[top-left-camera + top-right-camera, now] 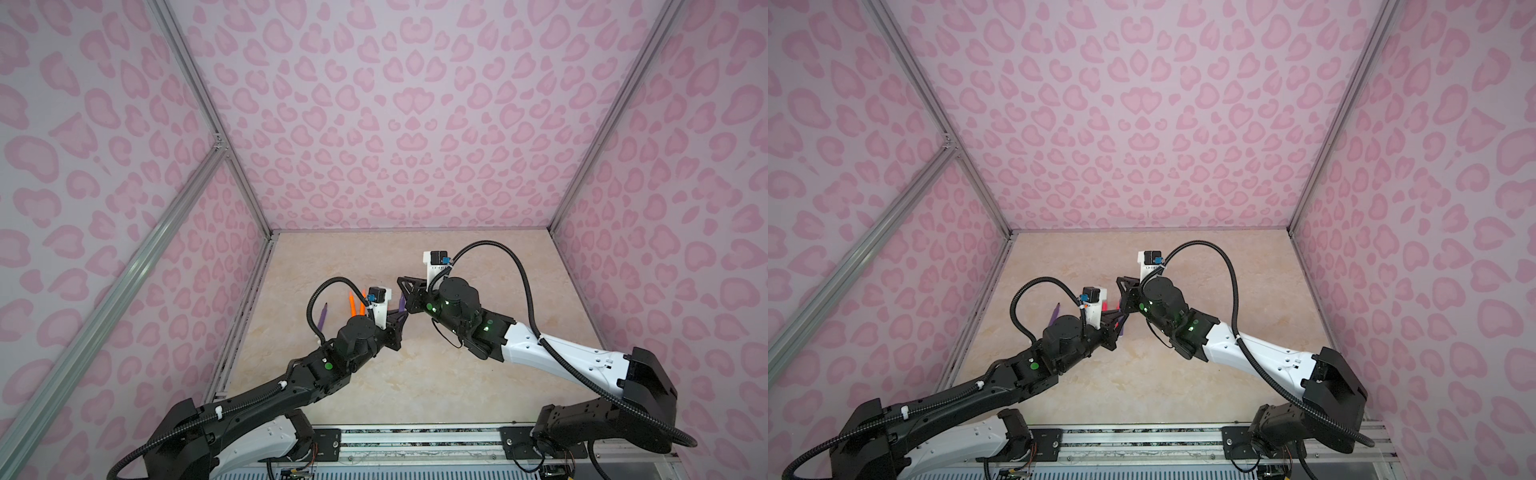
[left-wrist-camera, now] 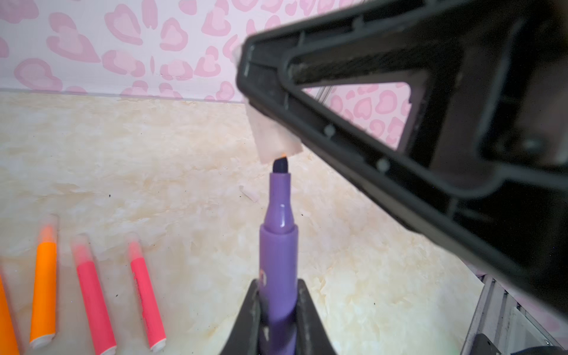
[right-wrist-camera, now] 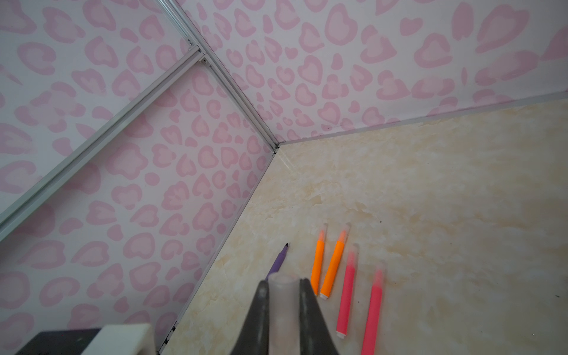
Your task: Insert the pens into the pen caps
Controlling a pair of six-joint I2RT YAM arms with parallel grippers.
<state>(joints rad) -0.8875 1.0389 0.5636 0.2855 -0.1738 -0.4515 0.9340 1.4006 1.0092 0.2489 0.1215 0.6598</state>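
Above the table, left of its middle, we note both arms meeting in the air. The left gripper is clamped on the purple pen, bare nib aimed at the clear cap, which the right gripper pinches tight. The nib sits at the cap's mouth, seemingly on the rim, not inside. The cap looks tilted off the pen's line.

Our worry: a push now catches the rim, and the smooth cap twists or pops free, or the pen slides back in its grip.

Two orange pens and two pink-red pens, capped, lie just left. A second purple pen, uncapped, lies farther left.
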